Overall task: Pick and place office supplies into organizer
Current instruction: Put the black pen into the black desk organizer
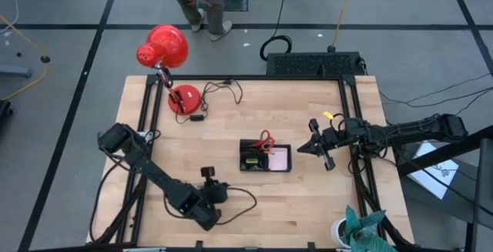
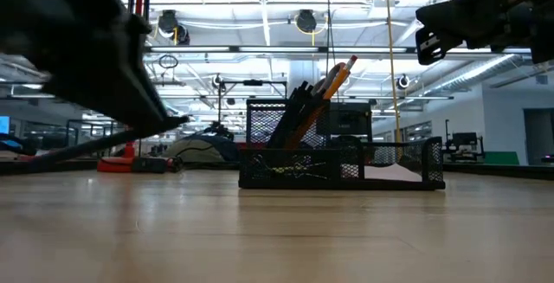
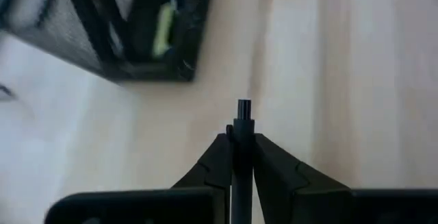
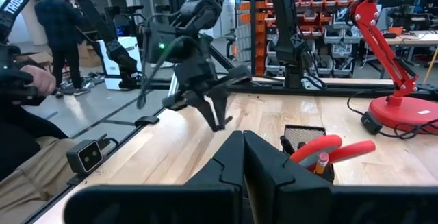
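Observation:
The black mesh organizer (image 1: pixel 264 157) stands mid-table. It holds red-handled scissors (image 4: pixel 321 148), dark pens and an orange pencil (image 2: pixel 333 80) leaning upright, a yellow piece (image 3: pixel 161 20) and a pink pad (image 1: pixel 279 158). My left gripper (image 1: pixel 208 176) hovers near the table's front edge, to the near left of the organizer (image 3: pixel 130 39), shut on a black pen (image 3: pixel 243 114). My right gripper (image 1: pixel 316 146) hangs above the table right of the organizer, shut and empty (image 4: pixel 243 145). My left gripper pinches a black pen between its two fingers (image 3: pixel 215 159). The pen lies along the fingers, and its end (image 3: pixel 243 105) sticks out a short way past the fingertips. It is lifted clear of the table. The rest of the pen is in view between the fingers.
A red desk lamp (image 1: pixel 166 48) with its round base (image 1: pixel 185 98) and cord sits at the far left of the table. A larger black box (image 1: pixel 312 63) lies beyond the far edge. A person (image 4: pixel 58 25) stands in the room, and another sits beside the table (image 4: pixel 20 107).

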